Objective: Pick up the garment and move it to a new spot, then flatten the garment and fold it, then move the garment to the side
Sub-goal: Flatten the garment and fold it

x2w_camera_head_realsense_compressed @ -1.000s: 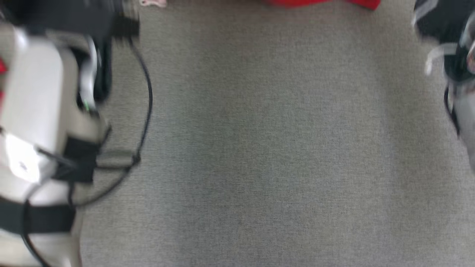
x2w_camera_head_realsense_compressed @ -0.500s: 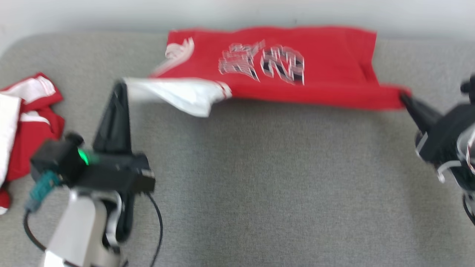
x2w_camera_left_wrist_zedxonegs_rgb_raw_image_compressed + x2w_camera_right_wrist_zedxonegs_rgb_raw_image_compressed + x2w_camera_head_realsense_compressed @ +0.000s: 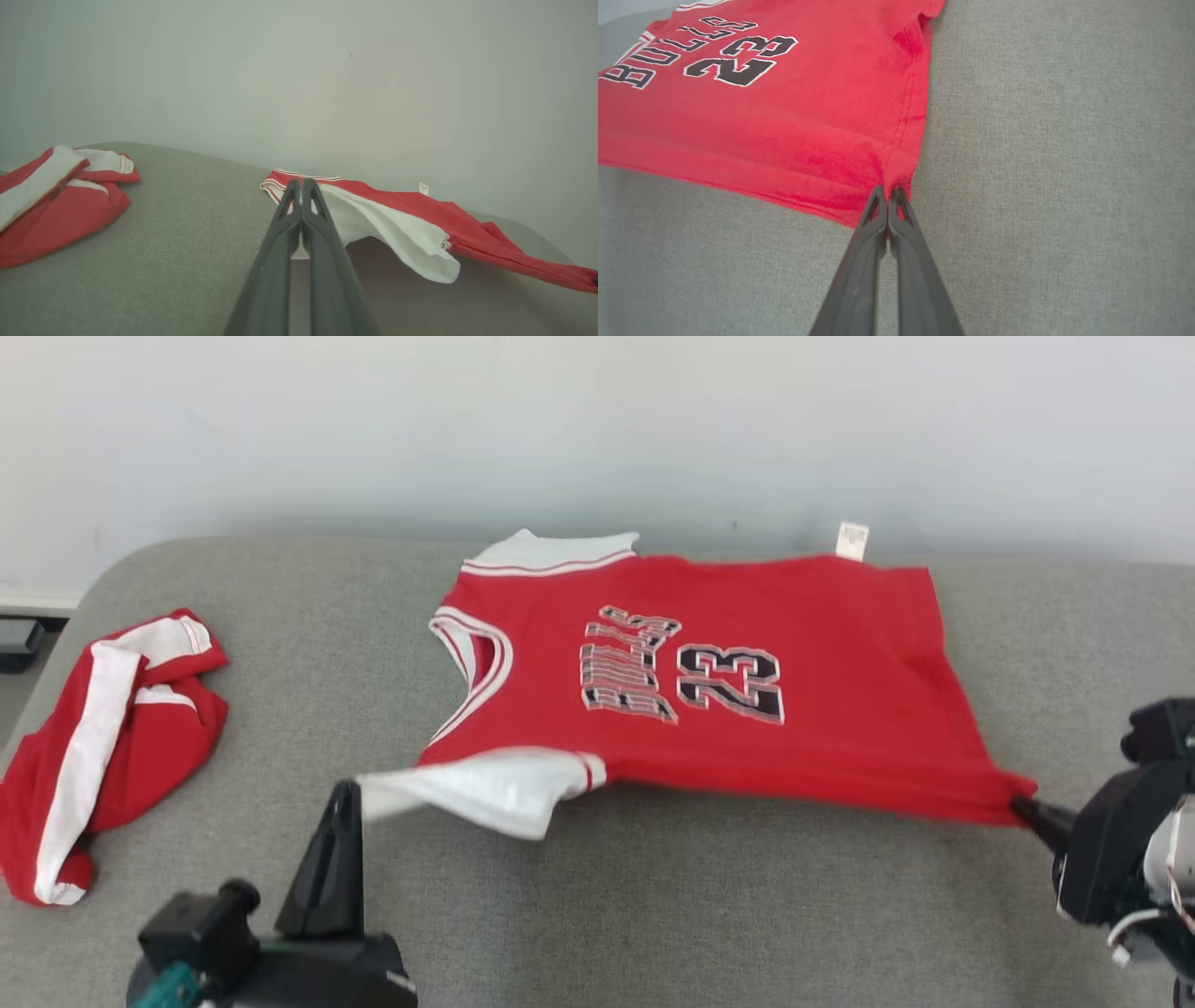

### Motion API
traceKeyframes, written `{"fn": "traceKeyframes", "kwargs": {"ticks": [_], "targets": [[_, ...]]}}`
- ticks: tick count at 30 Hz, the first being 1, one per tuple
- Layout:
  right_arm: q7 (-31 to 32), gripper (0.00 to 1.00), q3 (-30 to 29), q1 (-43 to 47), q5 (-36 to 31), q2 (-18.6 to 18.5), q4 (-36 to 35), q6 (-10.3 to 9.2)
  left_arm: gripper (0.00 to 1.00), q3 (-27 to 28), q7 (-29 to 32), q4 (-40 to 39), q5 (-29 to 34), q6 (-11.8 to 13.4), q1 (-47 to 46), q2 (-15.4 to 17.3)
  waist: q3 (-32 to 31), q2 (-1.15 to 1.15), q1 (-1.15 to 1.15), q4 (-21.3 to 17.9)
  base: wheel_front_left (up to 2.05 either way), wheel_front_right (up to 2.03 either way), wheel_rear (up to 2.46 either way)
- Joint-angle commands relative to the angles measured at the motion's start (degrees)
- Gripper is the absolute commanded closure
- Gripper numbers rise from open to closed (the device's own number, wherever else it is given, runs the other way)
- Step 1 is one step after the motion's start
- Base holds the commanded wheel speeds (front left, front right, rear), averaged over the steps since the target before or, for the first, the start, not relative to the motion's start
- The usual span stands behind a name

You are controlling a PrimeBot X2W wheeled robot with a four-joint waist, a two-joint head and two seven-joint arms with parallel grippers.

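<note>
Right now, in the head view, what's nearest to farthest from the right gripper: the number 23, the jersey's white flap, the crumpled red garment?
1. Number 23, centre of the jersey.
2. White flap, jersey's left end.
3. Crumpled red garment, far left.

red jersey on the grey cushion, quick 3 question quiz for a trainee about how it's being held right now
1. True or false: the left gripper is shut on a white part of the jersey.
2. Which part does the right gripper pinch? A) collar B) near hem corner C) label
3. Fill in: the number printed on the jersey is ___.
Key: 1 true; 2 B; 3 23.
</note>
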Motion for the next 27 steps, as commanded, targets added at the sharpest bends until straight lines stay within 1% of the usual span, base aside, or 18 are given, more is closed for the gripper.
{"fn": "traceKeyframes", "kwargs": {"ticks": [1, 7, 10, 13, 18, 19, 27], "targets": [[2.82, 1.00, -2.14, 2.64, -1.65, 1.55, -2.76, -0.10, 1.00, 0.04, 0.46, -1.19, -0.22, 0.61, 2.53, 0.56, -0.93, 0.01, 0.02, 0.17, 0.00, 0.00, 0.00], [11.84, 1.00, -8.31, 11.08, -6.55, 7.19, -12.40, -0.10, 1.00, -0.33, 2.71, -3.60, -0.66, 2.48, 8.92, 1.53, -1.85, 0.01, 0.02, 0.56, 0.00, 0.00, 0.00], [13.97, 1.00, -10.71, 14.09, -8.71, 9.62, -16.43, -0.10, 1.00, -0.97, 4.21, -4.48, -1.12, 2.84, 11.61, 1.82, -1.92, 0.01, 0.02, 0.69, 0.00, 0.00, 0.00], [15.36, 1.00, -12.22, 16.67, -10.08, 11.69, -18.91, -0.10, 1.00, -1.27, 5.84, -5.52, -1.62, 3.28, 14.20, 2.54, -2.02, 0.01, 0.02, 0.82, 0.00, 0.00, 0.00], [16.94, 1.00, -14.13, 20.23, -11.19, 13.93, -21.19, -0.10, 1.00, -2.00, 9.59, -7.78, -2.19, 3.27, 17.93, 4.75, -1.95, 0.01, 0.02, 1.33, 0.00, 0.00, 0.00], [16.94, 1.00, -14.13, 20.23, -11.19, 13.93, -21.19, -0.10, 1.00, -2.00, 9.59, -7.78, -2.19, 3.27, 17.93, 4.75, -1.95, 0.01, 0.02, 1.33, 0.00, 0.00, 0.00], [18.01, 1.00, -16.82, 24.29, -12.17, 15.91, -22.89, -0.10, 1.00, -4.17, 18.74, -13.65, -3.39, 3.29, 23.45, 8.56, -1.54, 0.01, 0.02, 1.78, 0.00, 0.00, 0.00]]}}
